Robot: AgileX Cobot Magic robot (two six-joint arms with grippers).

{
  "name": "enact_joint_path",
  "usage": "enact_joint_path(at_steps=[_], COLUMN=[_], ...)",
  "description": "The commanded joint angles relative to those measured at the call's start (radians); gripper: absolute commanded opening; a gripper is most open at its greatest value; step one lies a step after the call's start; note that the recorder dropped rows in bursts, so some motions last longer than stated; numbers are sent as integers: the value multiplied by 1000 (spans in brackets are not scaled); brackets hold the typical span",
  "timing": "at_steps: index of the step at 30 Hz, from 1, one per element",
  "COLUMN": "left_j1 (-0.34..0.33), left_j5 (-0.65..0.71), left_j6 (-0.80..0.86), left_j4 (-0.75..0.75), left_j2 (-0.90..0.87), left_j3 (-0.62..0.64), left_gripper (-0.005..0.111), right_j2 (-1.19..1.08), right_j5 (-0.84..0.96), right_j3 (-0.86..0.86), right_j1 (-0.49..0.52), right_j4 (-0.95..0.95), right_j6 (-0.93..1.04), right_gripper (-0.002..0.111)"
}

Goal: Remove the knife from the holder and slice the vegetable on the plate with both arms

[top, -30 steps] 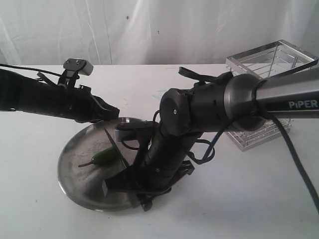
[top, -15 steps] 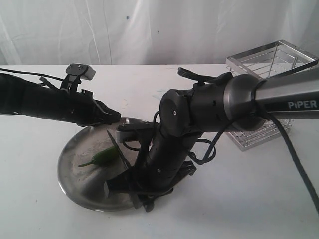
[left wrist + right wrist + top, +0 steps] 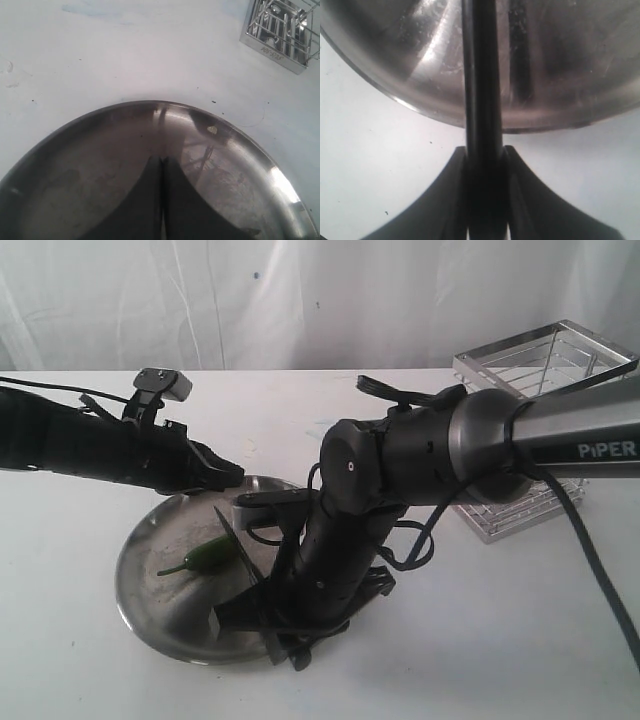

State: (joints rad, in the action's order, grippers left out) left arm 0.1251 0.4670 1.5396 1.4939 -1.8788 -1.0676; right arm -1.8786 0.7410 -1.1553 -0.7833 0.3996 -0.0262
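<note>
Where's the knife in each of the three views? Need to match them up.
Exterior view: the knife slants over the plate, left of centre, tip up, next to the vegetable.
Left wrist view: not in it; only the plate and the holder show.
Right wrist view: the knife is the dark bar down the middle, clamped in the right gripper.
Shared landmark: the plate, seen in all three.
</note>
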Motion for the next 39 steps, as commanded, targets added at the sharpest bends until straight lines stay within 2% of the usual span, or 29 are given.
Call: enact_joint_path(at_steps=[1, 13, 18, 29, 33, 39], left_j1=[-4, -2, -2, -2, -4, -4], left_j5=[24, 49, -62, -74, -33, 8], left_j6=[4, -3, 4, 25, 54, 58], left_j4=[0, -16, -7, -1, 68, 73], left_j2=[1, -54, -101, -183, -173, -64], left_j3=[9, 12, 73, 79, 52, 18], left_gripper=[0, 0, 0, 0, 0, 0], right_j2=[2, 2, 2, 2, 2, 2], right_j5=[7, -2, -6, -8, -8, -8], right_j3=[-9, -9, -9, -9, -9, -9], right_j1=[-3, -3, -3, -3, -3, -3], right_j4=[3, 3, 3, 3, 3, 3], right_j6=[-5, -5, -5, -5, -5, -5], right_gripper=[0, 0, 0, 0, 0, 0])
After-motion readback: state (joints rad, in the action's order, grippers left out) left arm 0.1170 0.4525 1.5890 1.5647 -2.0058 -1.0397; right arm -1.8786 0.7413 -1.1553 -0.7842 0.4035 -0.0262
